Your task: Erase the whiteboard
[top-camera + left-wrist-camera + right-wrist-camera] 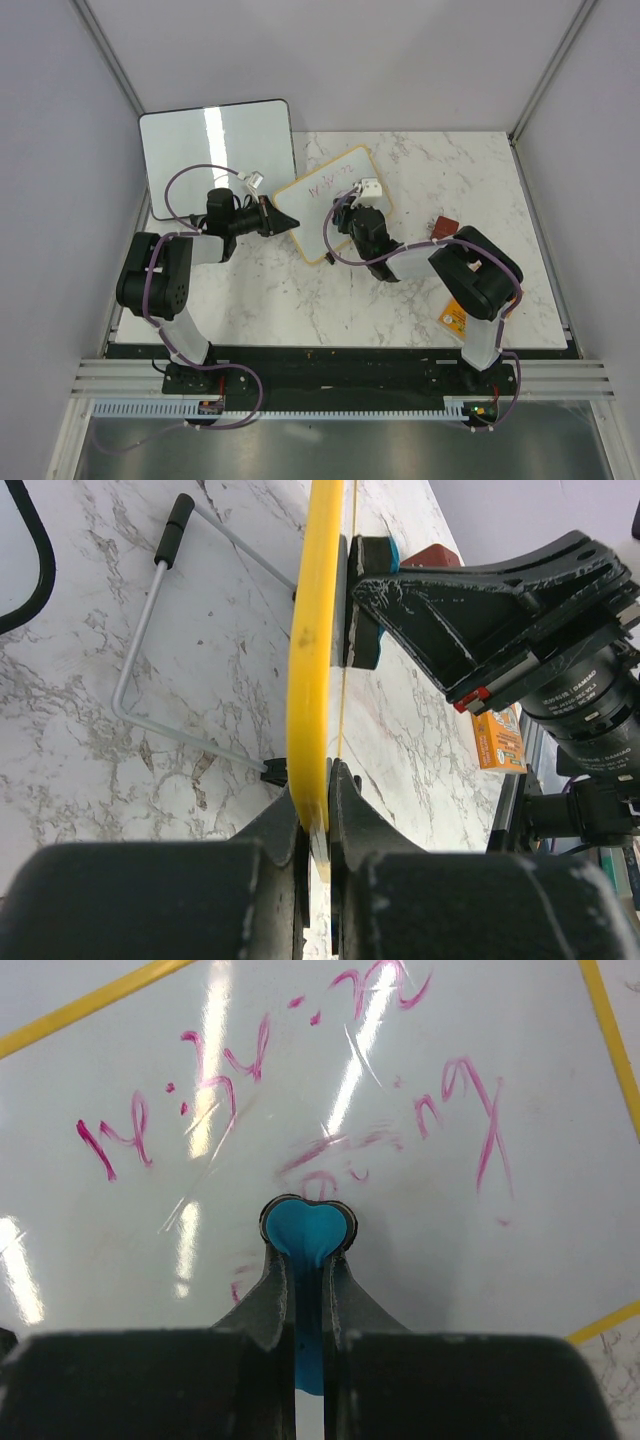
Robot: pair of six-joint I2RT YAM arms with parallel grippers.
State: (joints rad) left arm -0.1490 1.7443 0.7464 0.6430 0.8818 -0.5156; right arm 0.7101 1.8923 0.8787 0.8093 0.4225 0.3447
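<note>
The whiteboard [312, 215] sits angled at the middle of the marble table [430, 180]. Its pink-red handwriting [220, 1070] is readable as strokes most clearly in the right wrist view, where the right gripper [308, 1222] is clamped on a blue eraser [305, 1235] pressed to the white face. The left wrist view shows the board edge-on, with the left gripper [316, 780] pinching its yellow frame [312, 630], a wire stand [140, 650] behind it and an orange box [498, 742] beyond. Only the top view shows a larger blank board [215, 150] at the far left.
</note>
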